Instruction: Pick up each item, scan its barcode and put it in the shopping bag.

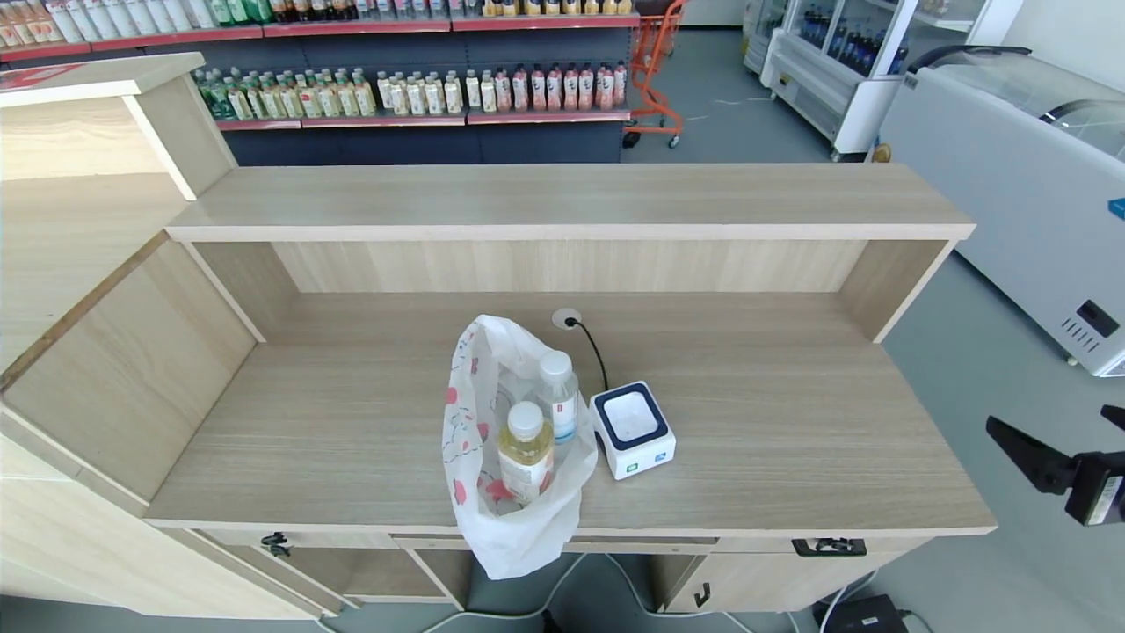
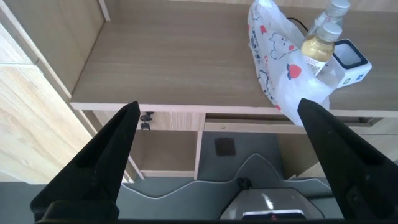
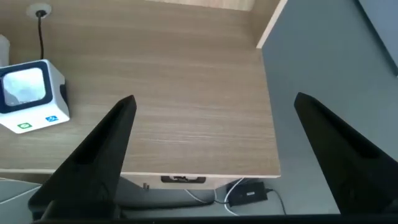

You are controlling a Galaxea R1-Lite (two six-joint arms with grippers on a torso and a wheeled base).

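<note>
Black jaws spread wide on both arms, nothing held. Left gripper (image 2: 217, 106) hangs off the front edge of the counter (image 1: 747, 422), to the left of the shopping bag (image 1: 479, 457). Right gripper (image 1: 1050, 420) sits out past the counter's right front corner, over grey floor. Bag stands at the front edge, mouth open. Yellow-liquid bottle (image 1: 526, 448) and clear bottle (image 1: 559, 396) are upright inside. Scanner (image 1: 631, 428) is just beside the bag's right.

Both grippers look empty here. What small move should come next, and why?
Probably just park both arms: the yellow bottle and clear bottle already stand in the shopping bag, the counter carries just that and the scanner, and the left gripper and right gripper are open.
</note>
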